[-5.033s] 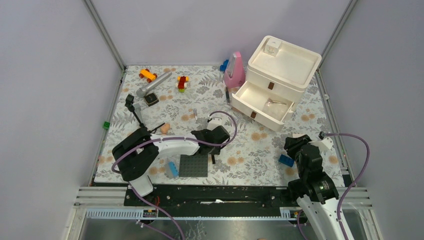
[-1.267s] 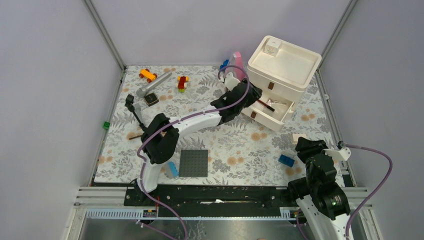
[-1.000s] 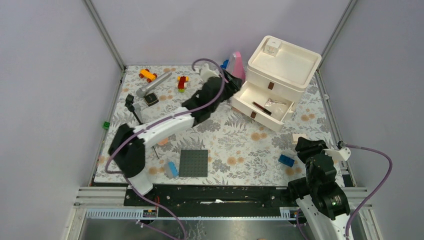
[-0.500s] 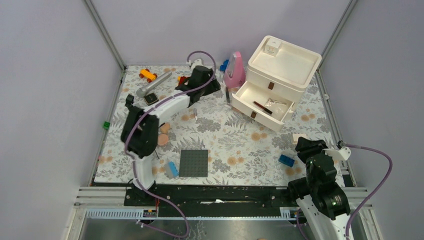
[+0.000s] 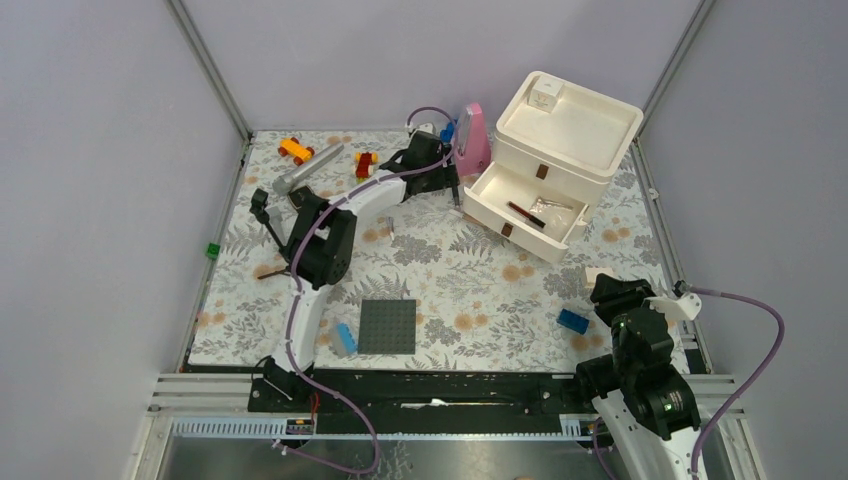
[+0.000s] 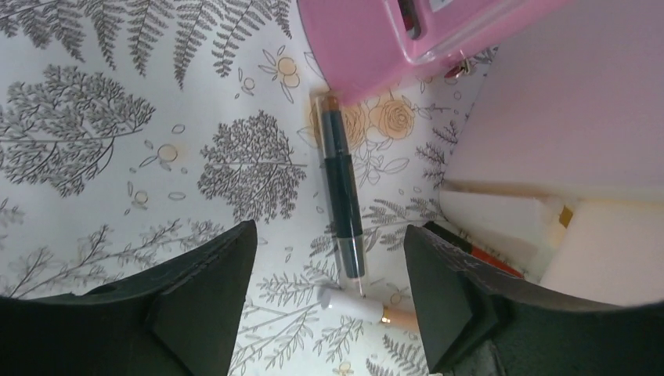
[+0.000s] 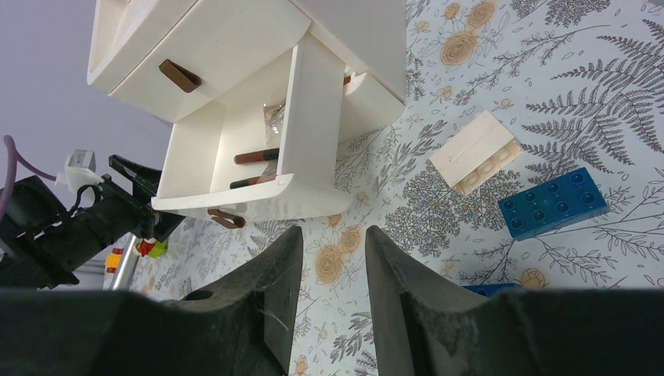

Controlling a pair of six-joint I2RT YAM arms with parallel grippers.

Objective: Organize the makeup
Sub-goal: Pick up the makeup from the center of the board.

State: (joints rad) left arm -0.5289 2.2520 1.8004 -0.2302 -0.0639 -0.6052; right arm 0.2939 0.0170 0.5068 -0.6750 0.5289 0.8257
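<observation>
Top view: the left gripper (image 5: 442, 180) sits at upper centre beside a pink plastic case (image 5: 470, 140), and the right gripper (image 5: 603, 288) is at lower right. A white plastic drawer chest (image 5: 570, 135) at upper right holds a red-and-black stick (image 5: 522, 212) in its open drawer.

Left wrist: the jaws are wide apart over a slim dark stick (image 6: 342, 196) lying at centre on the floral cloth (image 6: 117, 117).

Right wrist: the jaws are apart and hold nothing.

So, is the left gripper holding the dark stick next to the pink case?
No, the left gripper hangs open over the dark stick, touching it nowhere.

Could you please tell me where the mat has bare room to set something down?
The widest bare patch lies mid-mat, between the grey studded plate and the open drawer. The far left corner, around the toy bricks and tripod, is crowded.
</observation>
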